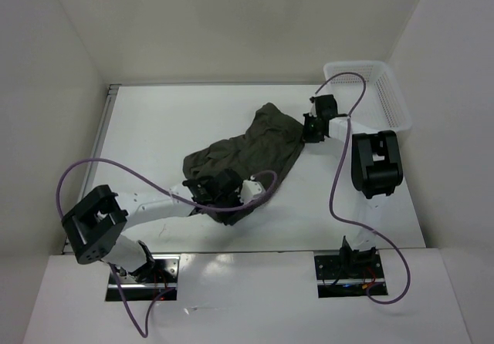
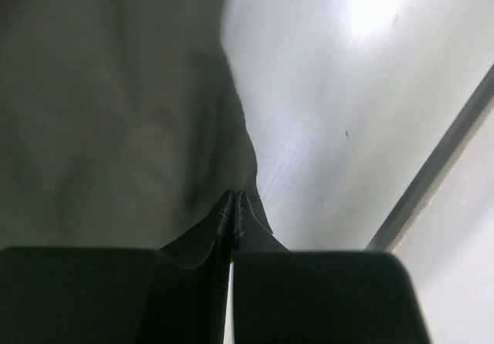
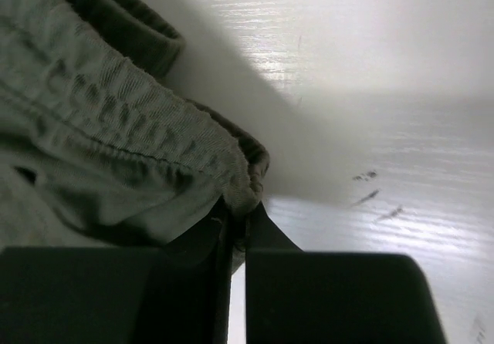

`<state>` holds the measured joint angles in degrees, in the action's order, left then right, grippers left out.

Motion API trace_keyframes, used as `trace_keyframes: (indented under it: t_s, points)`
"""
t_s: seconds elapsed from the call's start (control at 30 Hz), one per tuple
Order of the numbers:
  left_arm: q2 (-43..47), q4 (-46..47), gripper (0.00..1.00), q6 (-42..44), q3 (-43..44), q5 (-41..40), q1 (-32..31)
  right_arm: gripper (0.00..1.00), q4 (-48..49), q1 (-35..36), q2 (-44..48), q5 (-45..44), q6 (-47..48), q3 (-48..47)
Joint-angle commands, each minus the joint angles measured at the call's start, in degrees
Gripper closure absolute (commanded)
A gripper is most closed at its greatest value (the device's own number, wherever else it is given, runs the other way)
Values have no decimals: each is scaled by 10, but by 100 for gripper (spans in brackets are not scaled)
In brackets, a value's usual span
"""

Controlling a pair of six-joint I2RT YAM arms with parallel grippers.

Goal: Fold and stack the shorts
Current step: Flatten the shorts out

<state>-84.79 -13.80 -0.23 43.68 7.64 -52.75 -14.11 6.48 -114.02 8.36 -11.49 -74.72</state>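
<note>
**Left pincer**: fingers clenched, with a thin edge of the dark olive-green, wrinkled fabric shorts pinched between the tips. Cloth filled the wrist view on one side of the tips and the bare white worktop showed on the other.

**Right pincer**: likewise clenched, gripping the gathered, ribbed waistband at its rolled corner, with bare worktop beyond.

**Shorts, seen from above:** they lay crumpled on the worktop, outside the white mesh plastic basket, which stood at the far right corner.

**Long axis:** it ran on a diagonal aimed roughly at the basket. The waistband end lay near the basket but apart from it. The opposite end lay well away from the basket, toward the near left.

**Arms:** the right pincer held the end nearer the basket and the left pincer held the end farther from it, so each arm was the nearer one to its own end. The cloth lay between the two pincers along the diagonal, slack and bunched rather than taut.

**Judgement:** from this layout, no tidy fold had yet been made. The coming move probably turned on drawing the two held ends apart along the diagonal to flatten the cloth, or on carrying one end over the other. The slack folds near the left pincer might drag.
</note>
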Motion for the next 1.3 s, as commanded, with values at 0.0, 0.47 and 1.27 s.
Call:
trace_keyframes:
  t_s: [0.0,0.47,1.27]
  points:
    - [58,-19,100,2,68,-45,46,100,-35,-9,78,-26,34,-49]
    - [284,-121,100,2,329,-111,266,100,-196,-2,483,113,229,-140]
    - [70,-29,100,2,424,-75,438,100,-66,-50,329,231,-78,-132]
